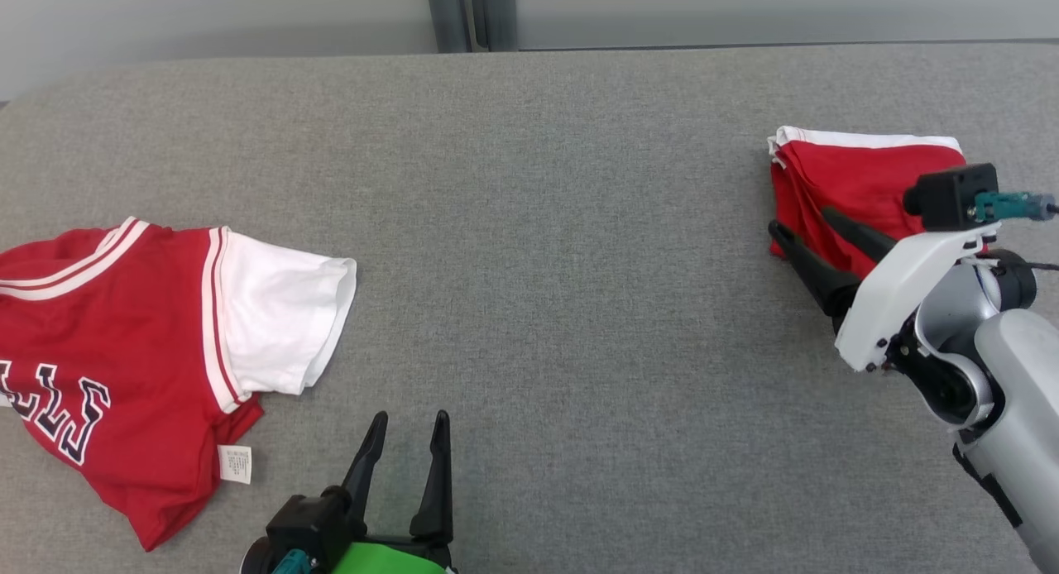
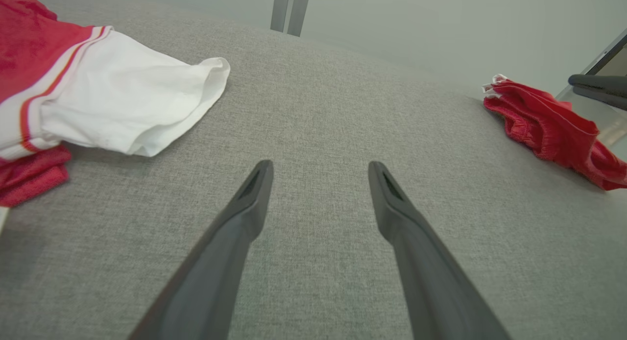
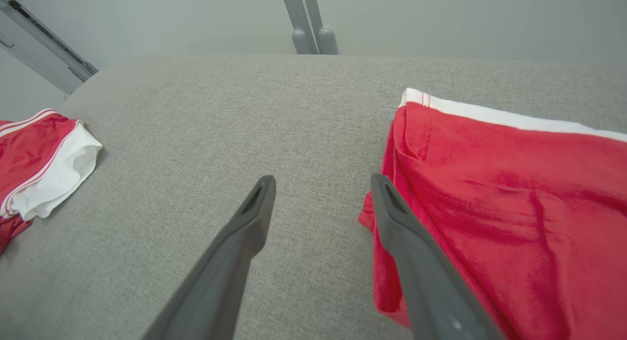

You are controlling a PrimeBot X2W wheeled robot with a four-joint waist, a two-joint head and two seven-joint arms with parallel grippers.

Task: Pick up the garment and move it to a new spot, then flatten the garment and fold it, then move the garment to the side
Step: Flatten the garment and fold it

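Note:
The garment [image 1: 860, 177] is a folded red piece with a white band along its far edge, lying at the right of the grey fabric table [image 1: 529, 185]. My right gripper [image 1: 801, 220] stands open at the garment's near left corner. In the right wrist view the right gripper [image 3: 321, 181] has one finger over the edge of the garment [image 3: 514, 183] and the other over bare table, with nothing between them. My left gripper [image 1: 411, 417] is open at the front middle, far from the garment [image 2: 548, 127]. The left gripper [image 2: 318, 166] holds nothing.
A red jersey [image 1: 124, 326] with a white sleeve and lettering lies spread at the table's left, also seen as the jersey [image 2: 112, 95] and the jersey [image 3: 39, 158]. A grey post [image 1: 467, 11] stands behind the table's far edge. Bare table separates the two pieces.

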